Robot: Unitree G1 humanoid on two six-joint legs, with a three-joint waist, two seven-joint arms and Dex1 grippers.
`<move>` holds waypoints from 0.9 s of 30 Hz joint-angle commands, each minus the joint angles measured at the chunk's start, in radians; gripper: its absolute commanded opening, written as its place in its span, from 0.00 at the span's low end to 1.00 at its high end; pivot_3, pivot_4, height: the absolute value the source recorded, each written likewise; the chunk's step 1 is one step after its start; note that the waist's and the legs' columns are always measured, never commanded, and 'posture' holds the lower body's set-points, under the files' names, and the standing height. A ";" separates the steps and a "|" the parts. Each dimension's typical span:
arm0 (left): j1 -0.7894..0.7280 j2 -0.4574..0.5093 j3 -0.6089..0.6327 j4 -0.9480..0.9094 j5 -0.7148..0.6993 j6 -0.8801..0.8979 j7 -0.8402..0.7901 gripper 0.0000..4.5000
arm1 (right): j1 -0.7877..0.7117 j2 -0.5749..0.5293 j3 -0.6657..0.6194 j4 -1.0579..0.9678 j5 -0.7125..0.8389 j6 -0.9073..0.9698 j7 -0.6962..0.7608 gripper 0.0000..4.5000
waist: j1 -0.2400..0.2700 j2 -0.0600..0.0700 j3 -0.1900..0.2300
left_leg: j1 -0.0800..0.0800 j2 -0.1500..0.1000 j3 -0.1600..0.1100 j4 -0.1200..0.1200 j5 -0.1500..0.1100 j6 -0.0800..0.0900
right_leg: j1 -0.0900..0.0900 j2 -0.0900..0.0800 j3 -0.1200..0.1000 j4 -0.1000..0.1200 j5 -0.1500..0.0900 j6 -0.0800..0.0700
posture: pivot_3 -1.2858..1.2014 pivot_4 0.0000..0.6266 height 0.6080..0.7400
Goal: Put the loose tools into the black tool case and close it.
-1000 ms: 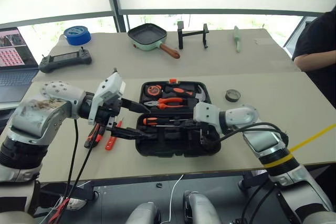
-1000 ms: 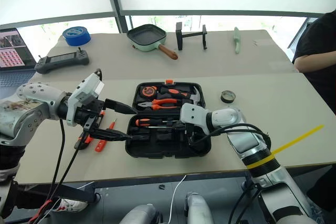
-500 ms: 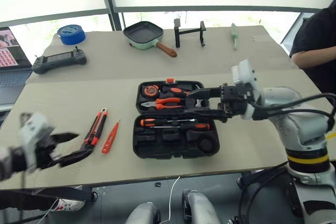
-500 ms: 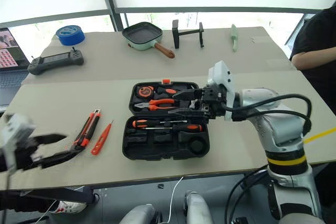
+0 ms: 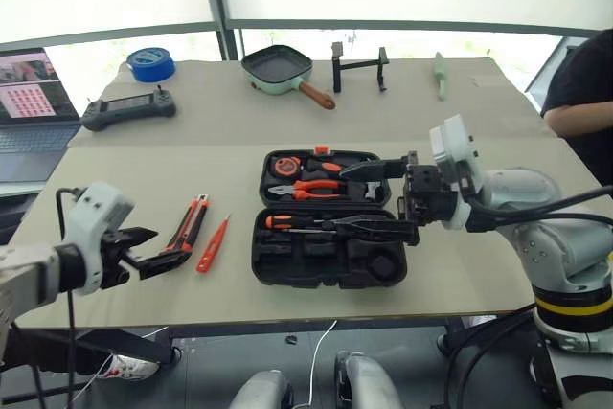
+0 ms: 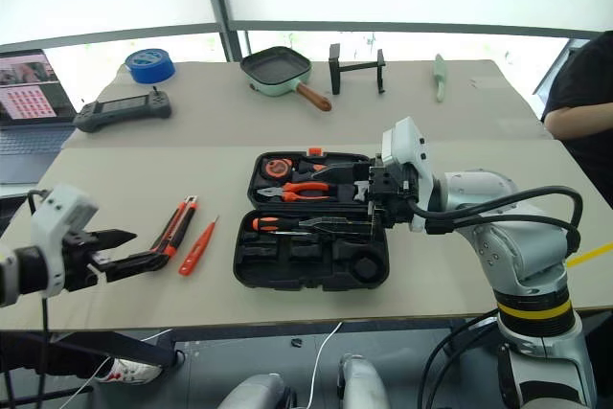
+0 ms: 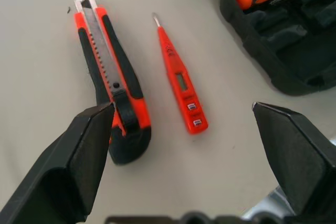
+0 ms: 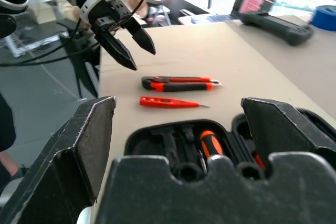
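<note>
while both hang empty, left pincer point(image 5: 144, 250) and right pincer point(image 5: 375, 200) gape wide.

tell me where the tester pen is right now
The orange tester pen lies on the table, between the utility knife on its left and the open tool case on its right.

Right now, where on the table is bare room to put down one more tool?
Free patches: between the black tool case and the table's right edge, and the band between the case and the frying pan row. Crowded: left of the case, where the utility knife and tester pen lie near the left gripper, fingers open.
</note>
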 commanded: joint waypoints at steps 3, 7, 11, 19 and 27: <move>-0.153 -0.034 -0.174 0.033 -0.007 0.088 0.161 1.00 | 0.037 -0.009 -0.031 -0.082 0.028 -0.008 -0.045 0.99 | -0.009 0.000 0.000 | -0.003 0.000 0.000 -0.001 0.000 0.000 | -0.005 0.001 -0.001 -0.001 0.000 0.000 | 0.52 0.24 1.00; -0.212 -0.065 -0.288 0.070 -0.004 0.088 0.248 1.00 | 0.055 -0.012 -0.034 -0.099 0.033 -0.004 -0.069 0.99 | -0.005 0.000 0.000 | -0.005 -0.002 0.001 0.000 0.000 -0.003 | -0.007 0.000 -0.001 -0.002 0.000 -0.001 | 0.52 0.24 1.00; -0.214 -0.083 -0.354 0.111 0.030 0.088 0.308 1.00 | 0.061 -0.014 -0.038 -0.109 0.040 -0.002 -0.082 0.99 | -0.006 0.000 0.000 | -0.005 -0.002 0.001 0.000 0.000 -0.007 | -0.007 -0.001 0.002 -0.002 0.000 -0.001 | 0.52 0.24 1.00; -0.233 -0.172 -0.453 0.208 0.098 0.044 0.339 0.70 | 0.059 -0.026 -0.035 -0.119 0.064 -0.004 -0.097 1.00 | 0.007 0.004 -0.003 | -0.003 -0.001 0.000 0.000 0.002 -0.007 | -0.006 -0.002 0.003 -0.001 0.000 -0.002 | 0.52 0.24 1.00; -0.293 -0.083 -0.437 0.231 0.090 -0.120 0.177 0.11 | 0.098 -0.098 -0.060 -0.134 0.097 0.027 -0.067 1.00 | 0.020 0.003 -0.003 | 0.002 -0.001 -0.002 0.000 0.002 -0.007 | 0.000 -0.002 0.003 -0.001 -0.001 -0.002 | 0.52 0.24 1.00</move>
